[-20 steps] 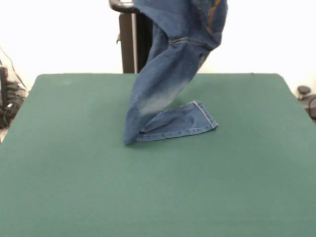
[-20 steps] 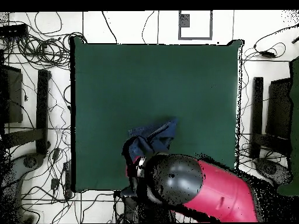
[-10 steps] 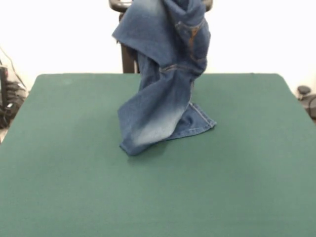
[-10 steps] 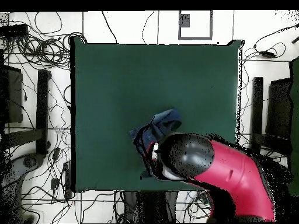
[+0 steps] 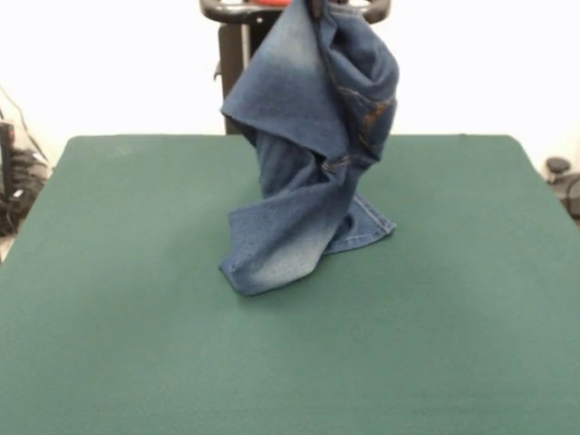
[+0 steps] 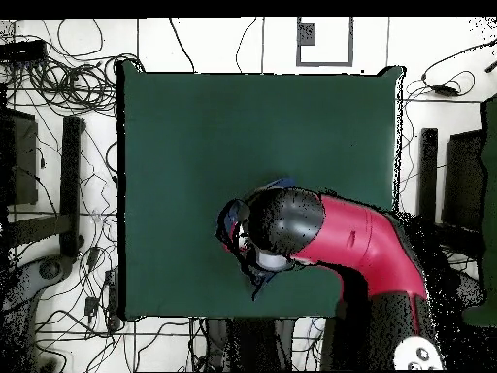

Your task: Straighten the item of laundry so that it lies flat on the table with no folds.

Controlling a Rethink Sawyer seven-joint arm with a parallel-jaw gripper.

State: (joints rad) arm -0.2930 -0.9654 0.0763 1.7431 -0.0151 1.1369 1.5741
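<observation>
Hanging bunched from the top of the front view, the jeans [image 5: 308,136] drape down to the green table [image 5: 109,344], where only a faded leg end and one hemmed cuff rest on the cloth, a little to the far side of centre. Over the past second the garment has been carried forward over the table: the lower leg, which lay folded out in a flat strip, now sits gathered into a rounder heap under the hanging denim, and more fabric is twisted over itself. That points to a lift-and-reposition step, with the straightening itself largely undone, since the jeans are folded and mostly airborne.

From overhead, the red and black arm [image 6: 359,238] reaches in from the robot's side and bends across the table's near half, its dark rounded head directly above the laundry, with only slivers of blue showing round it. The gripper [image 5: 314,7] is barely visible at the upper edge, buried in denim; its jaws appear clamped on the cloth, judging by the hanging weight.
</observation>
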